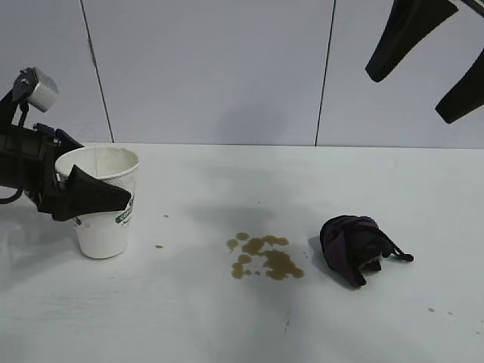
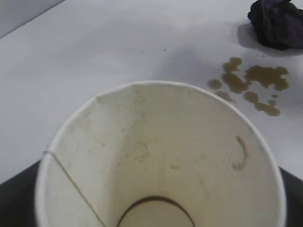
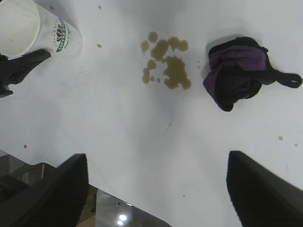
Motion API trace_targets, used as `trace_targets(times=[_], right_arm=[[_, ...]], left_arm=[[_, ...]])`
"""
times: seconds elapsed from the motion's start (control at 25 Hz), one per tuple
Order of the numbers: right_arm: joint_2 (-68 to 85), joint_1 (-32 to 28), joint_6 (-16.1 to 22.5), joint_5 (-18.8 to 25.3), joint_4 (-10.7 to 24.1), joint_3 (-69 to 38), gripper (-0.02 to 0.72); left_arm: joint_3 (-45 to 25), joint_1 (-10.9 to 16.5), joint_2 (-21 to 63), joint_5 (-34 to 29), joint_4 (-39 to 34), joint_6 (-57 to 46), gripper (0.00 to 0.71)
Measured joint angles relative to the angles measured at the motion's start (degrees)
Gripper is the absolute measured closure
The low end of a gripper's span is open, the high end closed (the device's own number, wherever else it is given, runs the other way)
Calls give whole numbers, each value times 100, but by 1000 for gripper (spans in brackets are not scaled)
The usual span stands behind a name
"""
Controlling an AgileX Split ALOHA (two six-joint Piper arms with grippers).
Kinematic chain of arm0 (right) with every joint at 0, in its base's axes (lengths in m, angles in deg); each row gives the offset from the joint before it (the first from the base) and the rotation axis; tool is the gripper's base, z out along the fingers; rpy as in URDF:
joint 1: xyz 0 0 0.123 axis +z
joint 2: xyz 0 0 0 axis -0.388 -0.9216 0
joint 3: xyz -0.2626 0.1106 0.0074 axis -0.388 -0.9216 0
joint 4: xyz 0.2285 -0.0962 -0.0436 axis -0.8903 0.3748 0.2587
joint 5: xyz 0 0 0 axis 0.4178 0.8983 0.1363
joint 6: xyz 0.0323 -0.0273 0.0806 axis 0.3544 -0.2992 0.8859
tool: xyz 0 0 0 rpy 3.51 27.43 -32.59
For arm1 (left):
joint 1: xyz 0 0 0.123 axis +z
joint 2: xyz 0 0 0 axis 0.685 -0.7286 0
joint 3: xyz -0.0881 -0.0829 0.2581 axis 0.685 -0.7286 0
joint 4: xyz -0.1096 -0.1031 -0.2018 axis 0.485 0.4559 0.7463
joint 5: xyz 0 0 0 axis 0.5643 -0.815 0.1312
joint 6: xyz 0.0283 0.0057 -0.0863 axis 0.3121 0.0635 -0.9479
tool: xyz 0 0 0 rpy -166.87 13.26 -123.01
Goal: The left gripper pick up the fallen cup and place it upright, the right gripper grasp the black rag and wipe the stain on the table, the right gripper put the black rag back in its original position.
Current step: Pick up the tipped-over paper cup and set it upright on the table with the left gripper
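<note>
The white paper cup [image 1: 102, 234] with the green logo stands upright on the table [image 1: 227, 325] at the left. My left gripper [image 1: 113, 193] is shut on the cup near its rim; one finger crosses its front. The left wrist view looks down into the empty cup [image 2: 161, 156]. The brownish stain [image 1: 265, 257] lies at mid-table, and the black rag [image 1: 352, 246] lies just right of it. My right gripper [image 1: 410, 97] hangs open and empty high above the rag. The right wrist view shows the cup [image 3: 28, 28], the stain [image 3: 165, 59] and the rag [image 3: 236, 71] far below its fingers [image 3: 61, 189].
A few small brown specks dot the table near the cup [image 1: 159, 246] and at the front right [image 1: 431, 309]. The table's front edge [image 3: 142, 208] shows in the right wrist view. A grey panelled wall [image 1: 212, 68] stands behind the table.
</note>
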Motion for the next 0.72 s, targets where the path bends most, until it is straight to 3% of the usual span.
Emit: trace_targets(times=[0.24,0.56,0.72], right_arm=[[0,0,0,-34,0,0,147],[0,0,0,-45,0,0,147],[0,0,0,-45,0,0,147]], left_arm=[[0,206,385,147,-837,-925,17],[0,218,494,203,-2173,-2190,17],[0,218,541,430,-3102,-3377,17]])
